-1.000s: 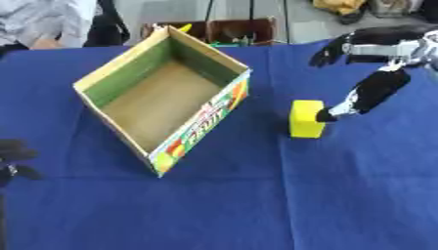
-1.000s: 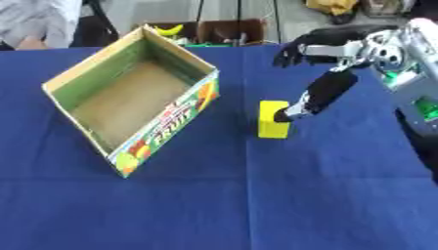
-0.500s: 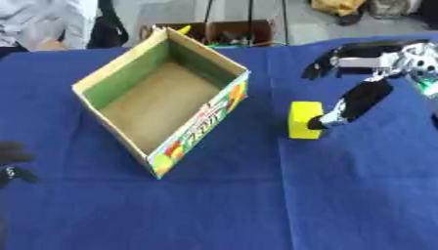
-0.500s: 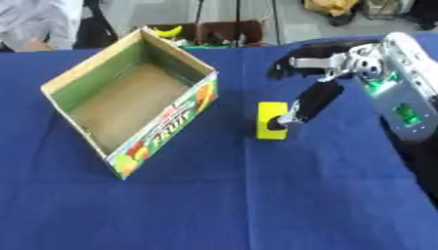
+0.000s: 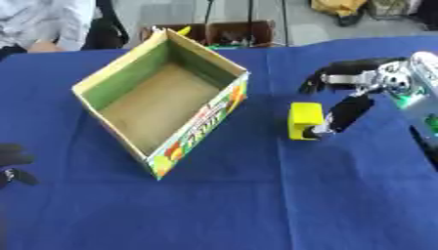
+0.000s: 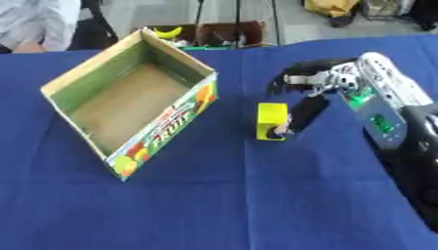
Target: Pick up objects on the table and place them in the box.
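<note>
On the blue-covered table (image 5: 256, 205), an open cardboard box (image 5: 163, 100) with fruit print on its near right wall sits left of centre, turned at an angle so one corner points toward the near edge. Its brown floor and green inner walls show, and nothing lies inside it. Just to the right of the box, apart from it, a small yellow block (image 6: 271, 121) stands upright on the cloth.

At the block's right side is the right robot hand (image 5: 342, 105), which comes in from the right edge on a silver and black arm with green patches. One dark finger (image 6: 301, 113) slants down across the block's near face, its tip low in front of that face. The other fingers arch above and beyond the block, spread away from that finger; they do not close on it, and the block rests on the table.

Low at the left edge, the left robot hand (image 5: 12, 161) shows only as dark fingers held partly open above the table.

Beyond the far edge of the table stand brown crates (image 5: 231, 33) holding small items, among them something yellow.
</note>
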Motion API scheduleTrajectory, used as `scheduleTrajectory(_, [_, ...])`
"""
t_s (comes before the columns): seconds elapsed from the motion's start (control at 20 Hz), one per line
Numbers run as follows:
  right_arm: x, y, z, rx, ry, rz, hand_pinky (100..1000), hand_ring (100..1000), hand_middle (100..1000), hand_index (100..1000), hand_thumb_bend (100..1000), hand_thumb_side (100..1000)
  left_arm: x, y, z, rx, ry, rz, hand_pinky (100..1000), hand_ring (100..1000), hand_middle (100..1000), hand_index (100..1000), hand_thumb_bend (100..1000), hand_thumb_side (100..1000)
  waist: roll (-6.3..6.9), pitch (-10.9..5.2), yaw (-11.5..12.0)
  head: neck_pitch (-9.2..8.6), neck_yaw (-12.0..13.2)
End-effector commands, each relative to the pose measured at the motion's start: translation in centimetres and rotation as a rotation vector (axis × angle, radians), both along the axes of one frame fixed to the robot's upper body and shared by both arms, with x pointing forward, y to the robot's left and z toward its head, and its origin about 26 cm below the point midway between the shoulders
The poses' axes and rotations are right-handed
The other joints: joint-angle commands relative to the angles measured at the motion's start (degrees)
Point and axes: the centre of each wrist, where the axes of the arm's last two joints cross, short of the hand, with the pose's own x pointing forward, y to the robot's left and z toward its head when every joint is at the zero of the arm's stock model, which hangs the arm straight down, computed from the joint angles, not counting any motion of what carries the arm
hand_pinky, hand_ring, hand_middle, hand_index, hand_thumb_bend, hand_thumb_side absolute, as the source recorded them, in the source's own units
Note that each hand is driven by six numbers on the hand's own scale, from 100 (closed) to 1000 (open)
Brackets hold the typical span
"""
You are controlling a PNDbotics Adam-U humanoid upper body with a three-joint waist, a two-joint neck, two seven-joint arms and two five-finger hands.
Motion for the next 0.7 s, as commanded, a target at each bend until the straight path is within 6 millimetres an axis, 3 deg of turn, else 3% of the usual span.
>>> scheduleTrajectory(0.05, [0.05,-0.08,0.62,-0.018,-0.019,-0.004,798,876,820,910,388,423,-0.17,0.1,0.78,0.019,-0.026,-0.007,406,601,609,866,100,967,-0.06,-1.16,0.13,-0.7,-0.23])
scheduleTrajectory(0.35, [0.26,-0.15,0.32,-0.006,-0.022,-0.008,774,850,755,863,268,406,-0.15,0.05,0.8,0.02,-0.024,-0.009,405,601,609,866,100,967,-0.09,-1.02,0.28,-0.68,-0.28])
scheduleTrajectory(0.6, [0.09,-0.1,0.53,0.025,-0.05,-0.006,753,829,676,794,100,376,-0.14,0.05,0.83,0.021,-0.024,-0.008,405,601,609,865,100,967,-0.14,-1.0,0.26,-0.71,-0.25])
scheduleTrajectory(0.7, [0.03,-0.09,0.58,0.038,-0.059,-0.008,750,824,661,780,100,379,-0.14,0.05,0.83,0.022,-0.024,-0.008,405,600,609,864,100,967,-0.14,-1.03,0.24,-0.75,-0.23])
